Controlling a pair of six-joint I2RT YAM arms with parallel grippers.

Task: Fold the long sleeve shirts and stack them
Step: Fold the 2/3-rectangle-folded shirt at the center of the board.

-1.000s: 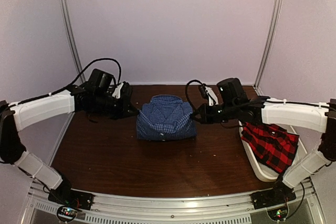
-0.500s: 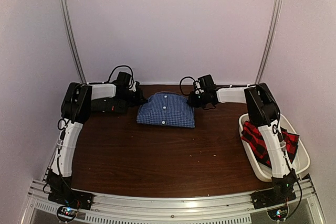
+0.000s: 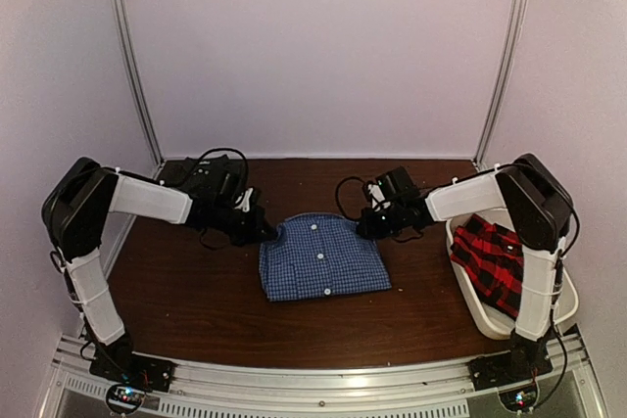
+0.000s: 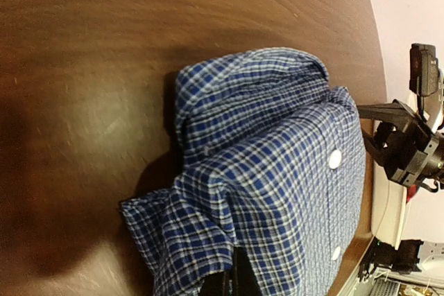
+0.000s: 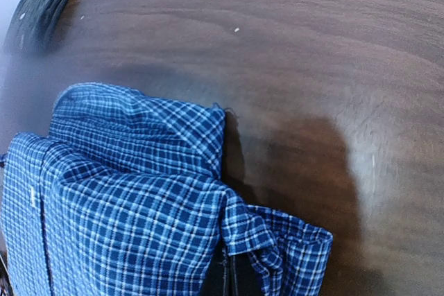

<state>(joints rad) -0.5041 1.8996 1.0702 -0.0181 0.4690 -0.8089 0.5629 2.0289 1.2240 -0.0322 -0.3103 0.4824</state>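
The blue gingham shirt (image 3: 321, 257) lies folded, buttons up, in the middle of the table. My left gripper (image 3: 263, 230) is shut on its far left corner; in the left wrist view the fingers (image 4: 236, 283) pinch the cloth (image 4: 277, 171). My right gripper (image 3: 364, 225) is shut on its far right corner; in the right wrist view the closed fingers (image 5: 227, 279) grip a fold of the shirt (image 5: 125, 199). The red-and-black plaid shirt (image 3: 495, 259) lies in the tub. The dark charcoal shirt (image 3: 196, 179) lies at the back left and also shows in the right wrist view (image 5: 41, 5).
The white plastic tub (image 3: 480, 308) stands at the right edge of the brown table (image 3: 196, 291). White walls and metal posts close in the back and sides. The right arm's upper link stands in front of the tub.
Both grippers have pulled the folded blue shirt from the back of the table toward the near side, and it now lies flat, nearer the middle.
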